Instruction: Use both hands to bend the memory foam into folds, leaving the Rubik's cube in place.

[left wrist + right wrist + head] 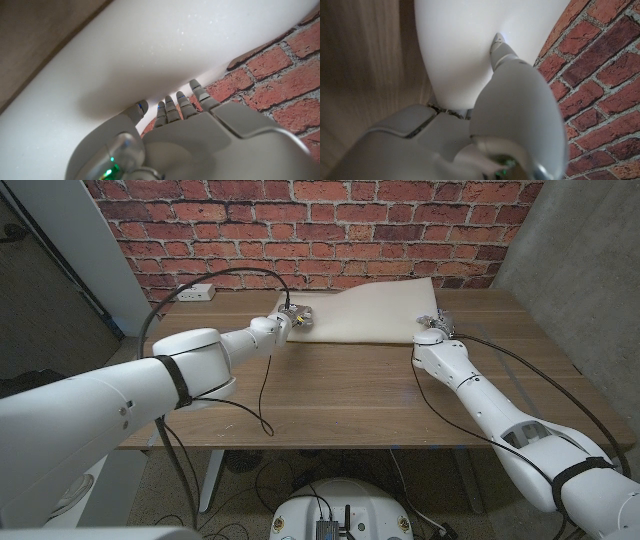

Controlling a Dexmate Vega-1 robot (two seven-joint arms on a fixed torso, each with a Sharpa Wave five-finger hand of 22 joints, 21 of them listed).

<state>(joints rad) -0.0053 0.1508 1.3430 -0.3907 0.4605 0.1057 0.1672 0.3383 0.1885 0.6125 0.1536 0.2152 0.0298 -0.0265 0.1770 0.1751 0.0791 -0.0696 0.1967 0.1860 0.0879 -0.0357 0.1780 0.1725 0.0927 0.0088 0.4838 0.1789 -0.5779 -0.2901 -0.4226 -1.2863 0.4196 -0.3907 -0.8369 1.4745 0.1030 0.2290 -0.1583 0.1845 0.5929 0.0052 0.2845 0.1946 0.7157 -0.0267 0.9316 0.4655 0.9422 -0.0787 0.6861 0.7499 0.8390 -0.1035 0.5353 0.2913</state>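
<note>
**Both hands on the foam at the back of the table**

Red brick wall (300,220) stands behind the wooden table (330,390), and the white memory foam (370,310) lies along the table's far edge, between my two hands. My left hand (296,318) is at the foam's left end. Seen from my left wrist, my fingers (181,104) lie close side by side, their tips against the foam's surface, and my thumb (140,107) touches it just beside them; the sheet curves over my fingertips. My right hand (436,325) is at the foam's right end. From my right wrist, one fingertip (498,42) presses into the foam, with the brick wall just beyond; how my other fingers on that hand lie, I cannot tell. The foam's far right corner rises toward the wall.
</note>
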